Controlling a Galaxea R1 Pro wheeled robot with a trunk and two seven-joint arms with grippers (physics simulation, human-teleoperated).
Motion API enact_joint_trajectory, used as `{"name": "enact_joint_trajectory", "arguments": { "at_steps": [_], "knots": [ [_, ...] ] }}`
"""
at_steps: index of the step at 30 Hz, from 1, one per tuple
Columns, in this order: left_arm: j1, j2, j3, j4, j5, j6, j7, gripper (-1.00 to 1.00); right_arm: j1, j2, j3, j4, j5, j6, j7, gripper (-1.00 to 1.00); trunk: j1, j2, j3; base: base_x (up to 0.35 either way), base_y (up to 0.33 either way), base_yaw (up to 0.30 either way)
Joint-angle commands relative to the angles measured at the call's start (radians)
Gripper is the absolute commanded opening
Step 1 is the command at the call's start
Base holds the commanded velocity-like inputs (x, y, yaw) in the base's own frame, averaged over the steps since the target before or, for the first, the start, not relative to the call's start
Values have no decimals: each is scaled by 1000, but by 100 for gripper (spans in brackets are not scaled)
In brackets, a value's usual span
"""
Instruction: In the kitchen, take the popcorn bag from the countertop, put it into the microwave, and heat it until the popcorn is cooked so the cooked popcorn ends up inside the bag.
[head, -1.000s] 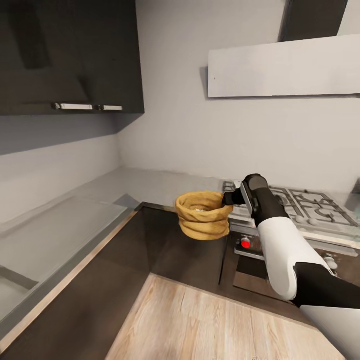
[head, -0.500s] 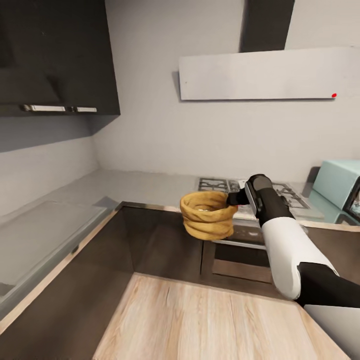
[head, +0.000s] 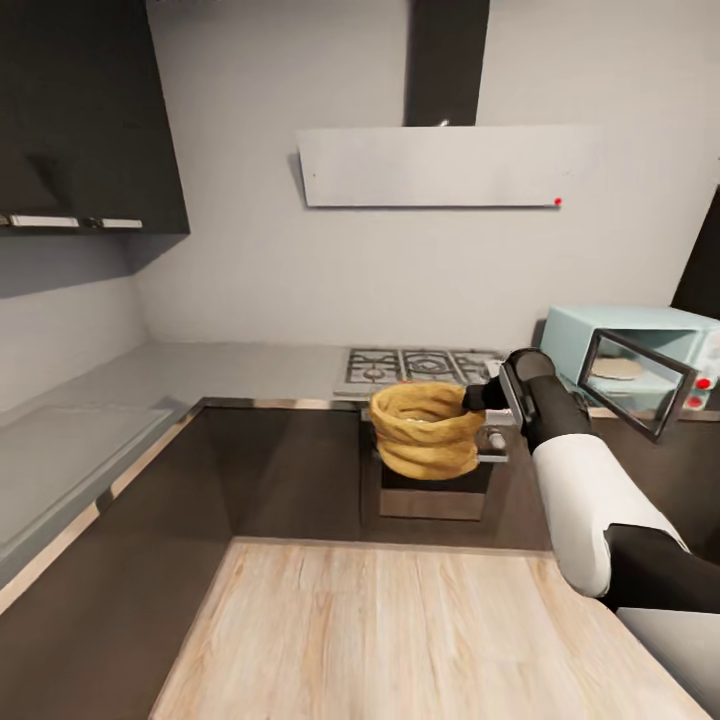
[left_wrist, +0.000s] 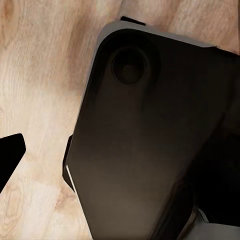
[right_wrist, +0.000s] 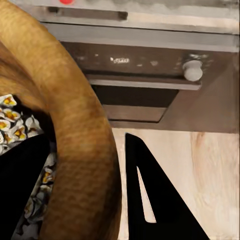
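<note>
1 right end effector (head: 470, 398) grips 1 popcorn bag (head: 425, 430) near 1 microwave (head: 640, 358).

Clamped across the thick tan rim of the popcorn bag (right_wrist: 75, 135) by dark fingers (right_wrist: 150, 195), one inside, one outside, white kernels (right_wrist: 15, 125) within, oven front (right_wrist: 150, 65) with pale knob (right_wrist: 193, 70) beyond, wood floor (right_wrist: 210, 170) below.
</note>
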Motion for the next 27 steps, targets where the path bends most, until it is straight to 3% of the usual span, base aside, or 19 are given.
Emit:
{"name": "enact_joint_trajectory", "arguments": {
  "at_steps": [1, 7, 14, 17, 27],
  "knots": [
    [0, 0, -5, -1, 5, -2, 4, 100, -1, -1, -3, -1, 9, 3, 10, -100, -1, -1, 0, -302, -146, -272],
    [0, 0, -5, -1, 5, -1, 3, 100, -1, -3, -3, -1, 10, 3, 10, -100, -1, -1, 4, -275, -175, -272],
    [0, 3, -5, -1, 5, -1, 2, 100, -1, -49, -3, 1, 9, 3, 10, -100, -1, -1, 9, -162, -247, -272],
    [0, 3, -6, -1, 4, -3, 0, 100, -1, -55, -3, 1, 10, 3, 10, -100, -1, -1, 12, -99, -237, -272],
    [0, 3, -5, -1, 4, -7, -1, 100, -1, -68, -3, 1, 9, 3, 10, -100, -1, -1, 19, -6, -22, -272]
  ]
}}
